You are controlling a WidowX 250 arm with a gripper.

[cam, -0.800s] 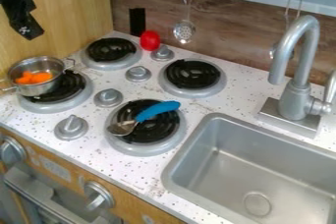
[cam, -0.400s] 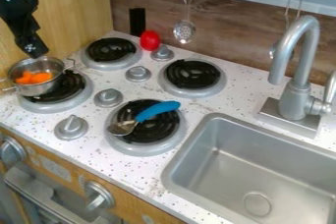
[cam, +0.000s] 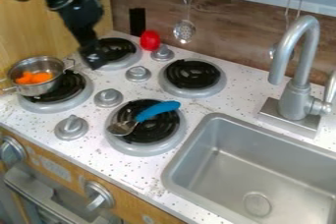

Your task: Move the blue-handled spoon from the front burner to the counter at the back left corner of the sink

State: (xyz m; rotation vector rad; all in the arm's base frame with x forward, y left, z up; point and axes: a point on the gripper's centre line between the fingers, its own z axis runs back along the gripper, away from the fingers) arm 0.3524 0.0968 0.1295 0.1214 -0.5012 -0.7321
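Since the gripper (cam: 94, 61) has swung right of the pot (cam: 38, 90), work likely moves away from it, though whether the gripper is open or closed I cannot tell.

A toy kitchen: left of the sink (cam: 263, 169) are four burners (cam: 192, 76), behind it a tap (cam: 298, 75), and beyond the burners a hanging strainer (cam: 184, 31).

No text, number or sign could be read; the faint markings on the pale panel (cam: 56, 168), right of the leftmost oven knob (cam: 12, 151), were illegible.
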